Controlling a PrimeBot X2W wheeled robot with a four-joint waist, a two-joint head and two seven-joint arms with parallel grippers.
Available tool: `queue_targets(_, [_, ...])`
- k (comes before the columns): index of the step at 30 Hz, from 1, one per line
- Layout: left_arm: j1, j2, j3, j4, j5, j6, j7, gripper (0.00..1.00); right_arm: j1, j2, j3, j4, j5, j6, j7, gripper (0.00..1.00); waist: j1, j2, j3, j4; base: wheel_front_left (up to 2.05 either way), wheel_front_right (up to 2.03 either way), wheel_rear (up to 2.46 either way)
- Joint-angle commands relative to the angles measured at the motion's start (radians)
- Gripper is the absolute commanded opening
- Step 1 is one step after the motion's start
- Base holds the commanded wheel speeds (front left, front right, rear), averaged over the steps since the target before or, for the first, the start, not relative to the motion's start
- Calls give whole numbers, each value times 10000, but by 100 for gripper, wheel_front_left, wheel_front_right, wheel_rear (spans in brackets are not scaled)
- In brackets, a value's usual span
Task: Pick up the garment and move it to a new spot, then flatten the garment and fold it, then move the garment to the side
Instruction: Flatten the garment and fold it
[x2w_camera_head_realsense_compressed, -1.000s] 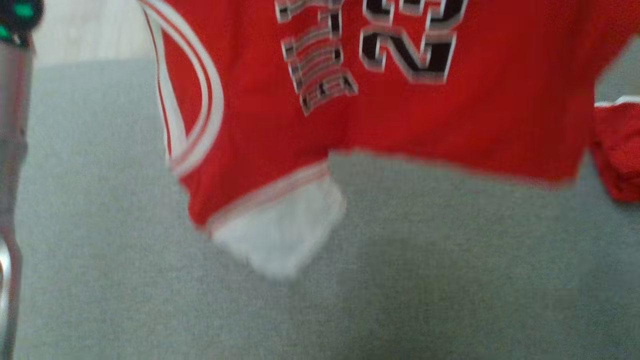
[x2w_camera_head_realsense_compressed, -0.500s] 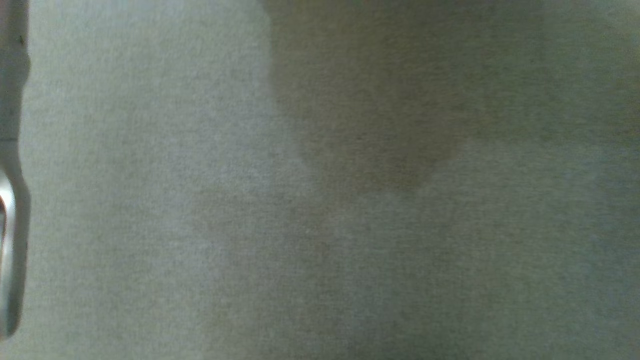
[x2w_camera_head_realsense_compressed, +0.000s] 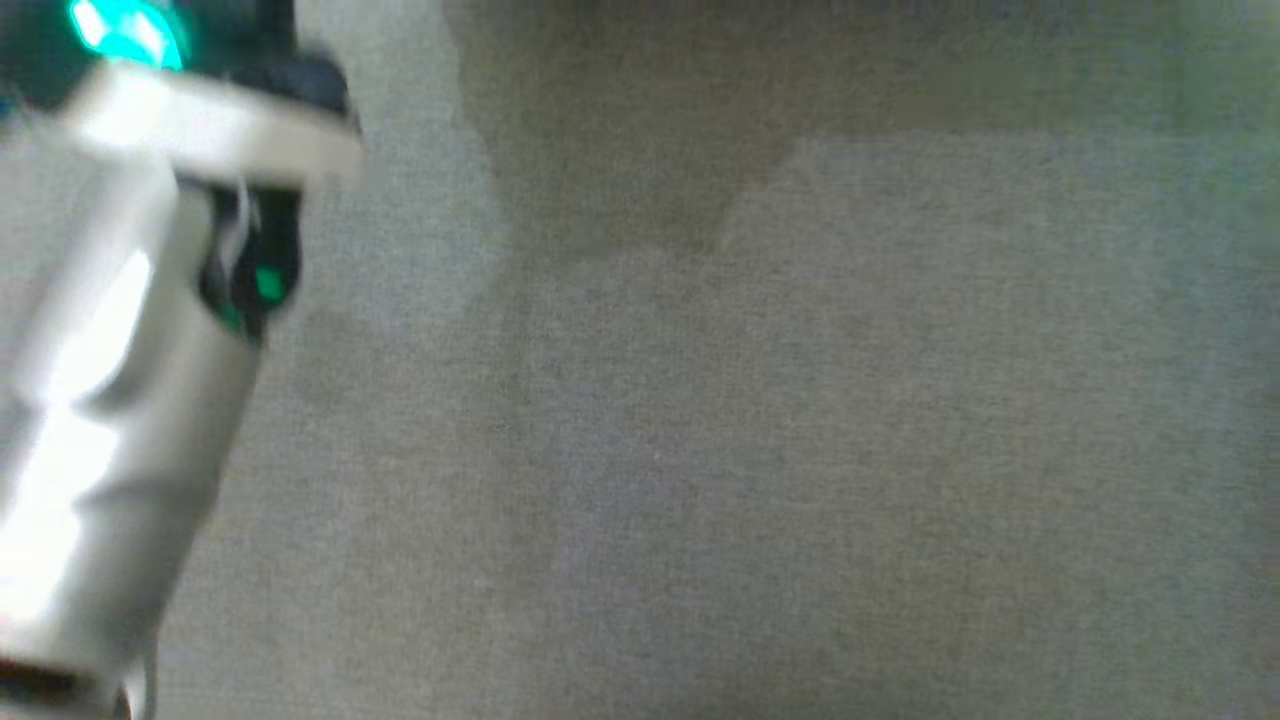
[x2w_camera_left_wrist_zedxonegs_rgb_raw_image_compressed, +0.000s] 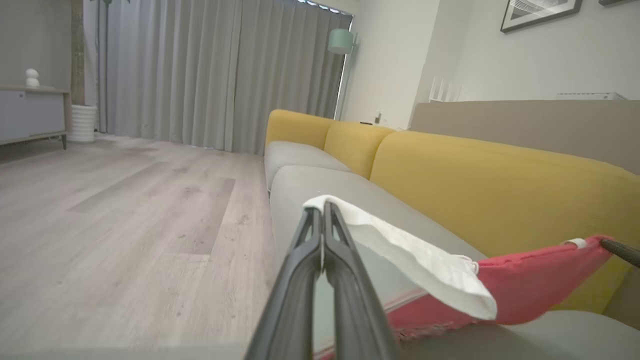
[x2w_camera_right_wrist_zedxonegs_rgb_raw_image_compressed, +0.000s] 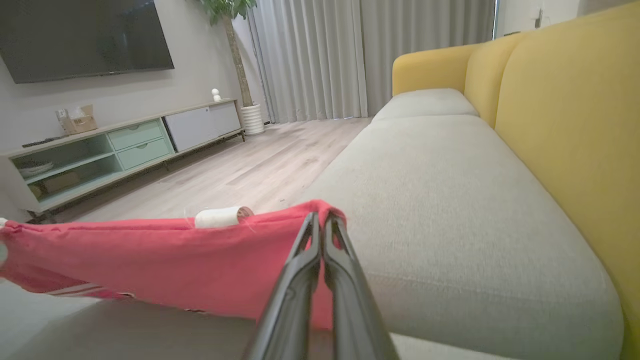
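Head camera swung off the red garment (x2w_camera_left_wrist_zedxonegs_rgb_raw_image_compressed: 525, 285), grey seat cushion (x2w_camera_head_realsense_compressed: 800, 450) now under it, pale left forearm (x2w_camera_head_realsense_compressed: 110, 400) looming further over the cushion's left side

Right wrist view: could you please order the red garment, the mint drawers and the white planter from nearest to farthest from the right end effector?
1. Red garment, pinched in the right end effector, stretching to that view's left.
2. Mint drawers, in the cabinet across the floor, at left.
3. White planter, past the cabinet's far end, beside the curtains.
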Motion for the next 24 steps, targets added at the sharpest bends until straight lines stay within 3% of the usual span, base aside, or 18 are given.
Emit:
queue_targets(1, [670,718,242,-650,-154,-56,-39,0,880,-373,-173,-395,280,33,-61,0,1,0,-612,-160,0,0,0])
queue_targets(9, [4622,1386,332,-1807,-580,135,-40,0,4307,-847,-234,-1512,997,33,-62,0,1,0,-2287,-452,0,0,0])
queue_targets(24, [9668,2364,306,-4314,-1272,1915,353,0,8831,-1108,-1009,-2920,1263,33,-62,0,1,0,-3995,-863,0,0,0])
